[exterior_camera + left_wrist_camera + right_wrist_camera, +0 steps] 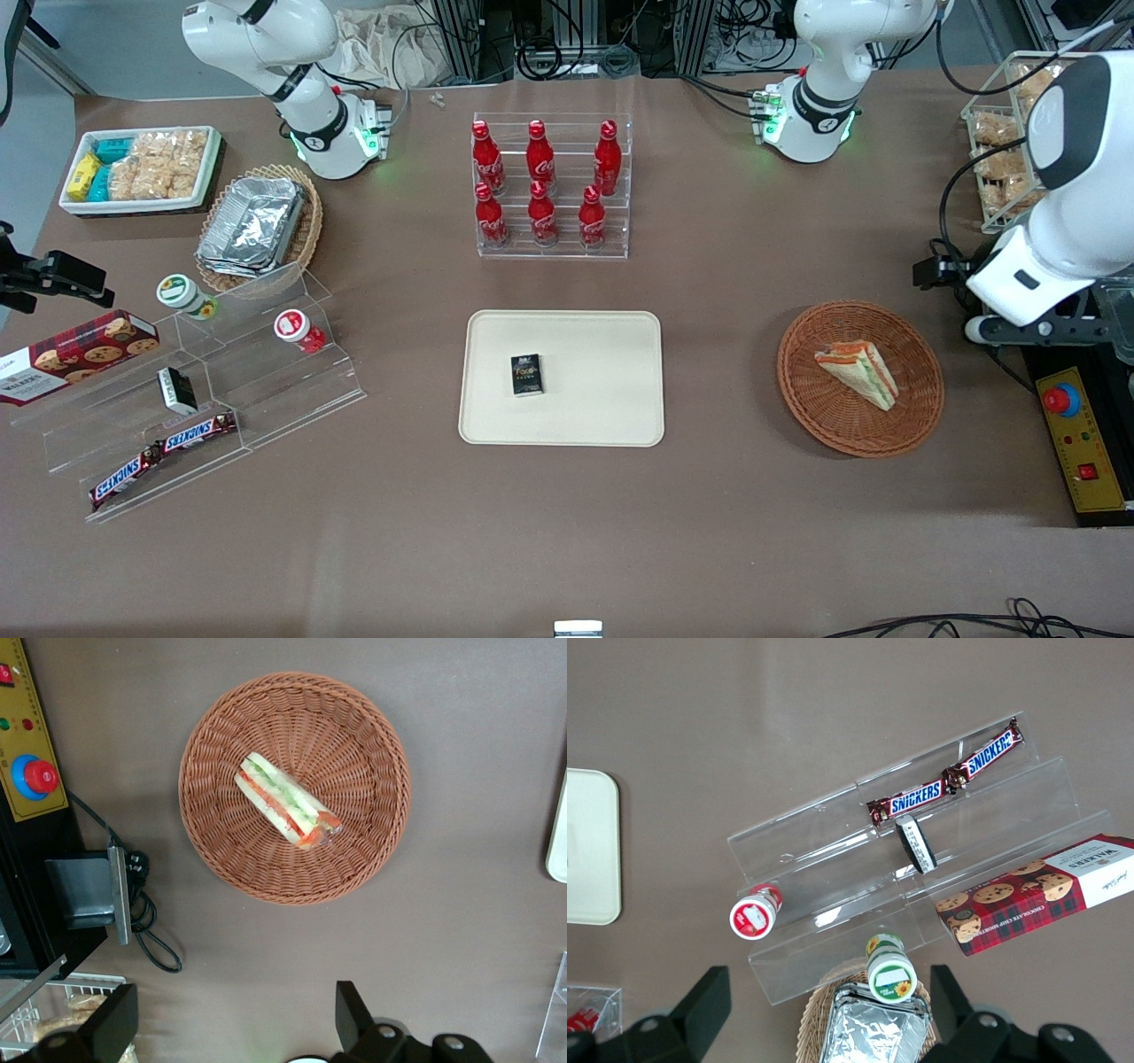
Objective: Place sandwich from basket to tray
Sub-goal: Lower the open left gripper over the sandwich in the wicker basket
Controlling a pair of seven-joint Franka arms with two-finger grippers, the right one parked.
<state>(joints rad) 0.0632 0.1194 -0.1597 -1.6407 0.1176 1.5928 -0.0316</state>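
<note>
Gripper (235, 1028) hung jaws apart above the bench's working-arm edge, near the basket (213, 837). Sandwich (285, 800) untouched; its slick wrap could slip in a pinch, missing the tray (611, 416).

Candy bars (946, 785): SNICKERS
Cookie box (1045, 893): WALKERS, CHOCOLATE CHIP
Red bottles (541, 182): Coca-Cola
Small black box (526, 374) on the tray: cannot be read
</note>
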